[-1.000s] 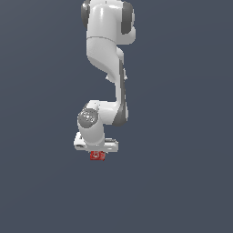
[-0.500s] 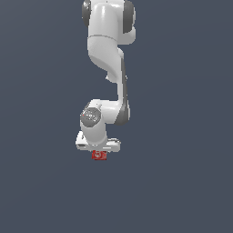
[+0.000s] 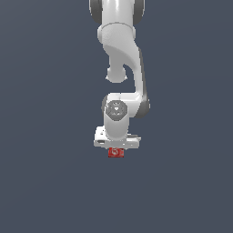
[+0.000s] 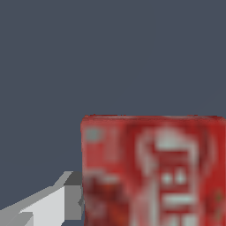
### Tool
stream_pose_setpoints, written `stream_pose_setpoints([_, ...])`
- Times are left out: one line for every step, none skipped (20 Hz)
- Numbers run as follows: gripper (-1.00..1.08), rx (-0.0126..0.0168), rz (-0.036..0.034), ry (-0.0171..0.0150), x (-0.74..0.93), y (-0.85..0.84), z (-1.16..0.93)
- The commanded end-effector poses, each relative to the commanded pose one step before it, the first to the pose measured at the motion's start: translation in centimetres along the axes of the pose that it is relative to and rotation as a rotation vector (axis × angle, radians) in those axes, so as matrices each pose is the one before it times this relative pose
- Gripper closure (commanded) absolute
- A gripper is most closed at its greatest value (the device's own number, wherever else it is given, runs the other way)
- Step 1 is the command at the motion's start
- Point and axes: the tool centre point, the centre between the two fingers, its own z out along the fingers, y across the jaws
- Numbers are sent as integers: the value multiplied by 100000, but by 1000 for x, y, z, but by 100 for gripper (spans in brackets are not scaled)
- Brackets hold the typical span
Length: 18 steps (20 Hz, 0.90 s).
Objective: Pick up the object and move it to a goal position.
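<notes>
The object [image 3: 116, 152] was a small red box with pale, whitish markings on its face, far smaller than the white hand [image 3: 116, 146] above it. In the exterior view it showed as a squat red block peeping out just under the hand's wide body, near the middle of the picture, with only flat dark grey-blue around it and no visible surface under it. In the wrist view the object [image 4: 154, 172] filled much of the picture: a flat red face with a straight upper edge and square corner, blurred white shapes like lettering or a figure on it, too coarse to read.

The arm [image 3: 120, 68] came down from the upper edge of the exterior view, bent through a rounded elbow, then a round grey-capped wrist joint, and ended with the hand pointing straight down. The hand's cross-bar sat level. One pale grey finger [image 4: 53, 205] showed in the wrist view, its darker tip touching the side of the red box; the other finger was out of sight there. The hand looked to be pinching the box between its fingers.

The arm's shells were smooth, glossy white with darker grey at the joints. The finger was angular and matte grey. The box had flat sides and a printed-looking surface.
</notes>
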Motion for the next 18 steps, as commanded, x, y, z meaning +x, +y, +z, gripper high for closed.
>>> stream_pose_setpoints([108,25,-81,44,-191,-3021,-1238])
stream_pose_setpoints([108,0,0,0,-55,-1167,-481])
stream_pose_setpoints([108,0,0,0,-50,-1155,-476])
stream_pose_setpoints([108,-65,-21,11,-46,-1161,-473])
stream_pose_setpoints([108,0,0,0,-37,-1128,-465])
stream_pose_setpoints([108,0,0,0,-28,-1072,-442])
stream_pose_setpoints([108,0,0,0,-21,-988,-407])
stream_pose_setpoints([108,0,0,0,-13,-904,-372])
stream_pose_setpoints([108,0,0,0,-6,-818,-337])
stream_pose_setpoints([108,0,0,0,1,-732,-301])
stream_pose_setpoints([108,0,0,0,7,-646,-265])
stream_pose_setpoints([108,0,0,0,13,-558,-228])
stream_pose_setpoints([108,0,0,0,17,-469,-191])
stream_pose_setpoints([108,0,0,0,20,-380,-154])
stream_pose_setpoints([108,0,0,0,19,-289,-116])
stream_pose_setpoints([108,0,0,0,16,-198,-80])
stream_pose_setpoints([108,0,0,0,10,-115,-46])
stream_pose_setpoints([108,0,0,0,4,-38,-15])
